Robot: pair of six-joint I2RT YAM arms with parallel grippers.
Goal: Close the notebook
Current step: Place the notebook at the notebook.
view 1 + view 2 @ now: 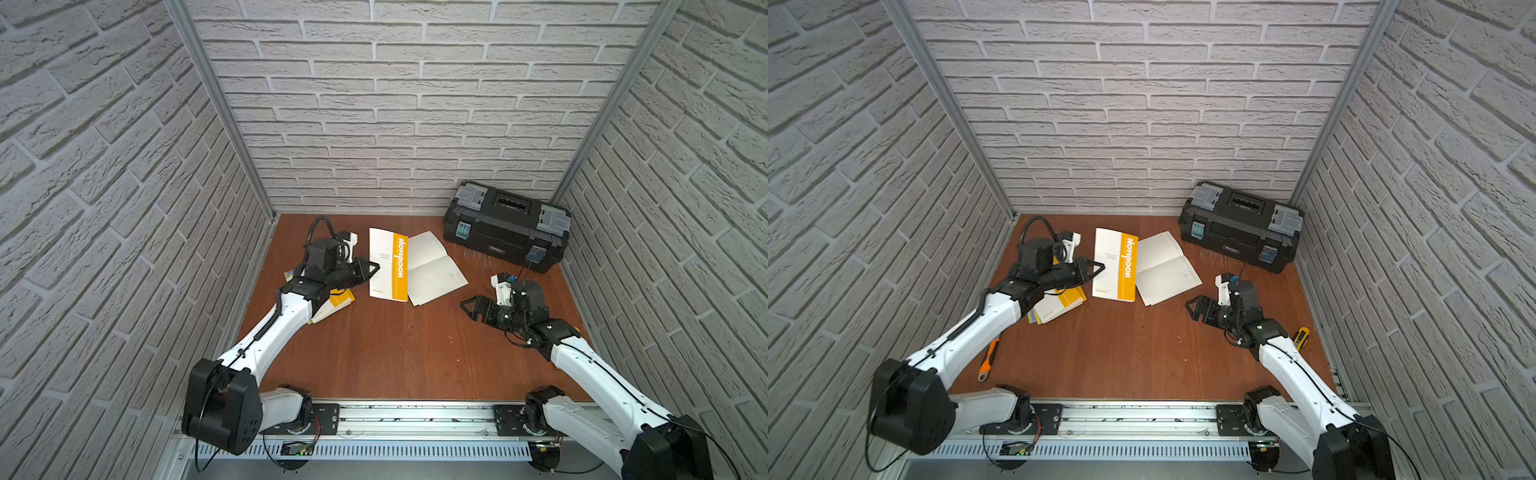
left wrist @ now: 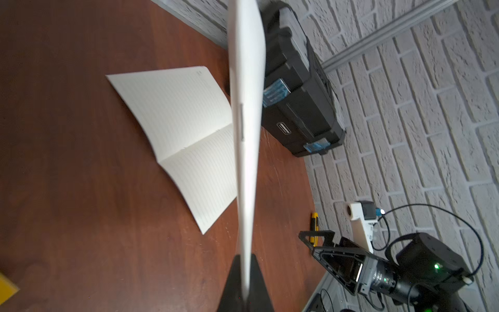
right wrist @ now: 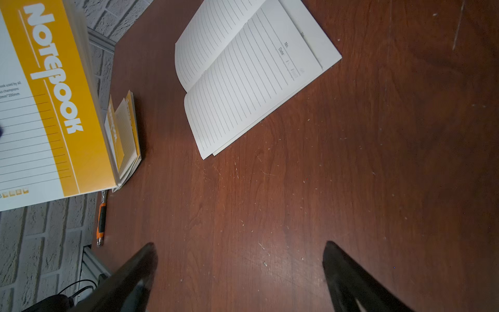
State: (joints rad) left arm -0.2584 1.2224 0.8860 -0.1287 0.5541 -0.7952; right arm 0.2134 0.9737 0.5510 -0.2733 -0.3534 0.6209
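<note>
Overhead, in both top views, the notebook sits toward the back of the bench, just in front of the toolbox; its lined pages lie flat and open while another, closed yellow-and-white notebook stands raised off the bench. The left claw is pinched tight on the closed notebook's edge. The right claw hangs spread wide over bare bench, apart from the pages. Spare notebooks lie under the left arm, a wrench lies nearer the front, and a utility knife lies by the right arm. From the left wrist, the closed notebook shows edge-on, running up out of the left claw, whose jaws are pressed against both of its faces; the open pages lie beside it, the toolbox beyond. From the right wrist, the right claw gapes with nothing between its jaws, and the closed notebook tilts above the spare notebooks and wrench, the pages flat ahead.
</note>
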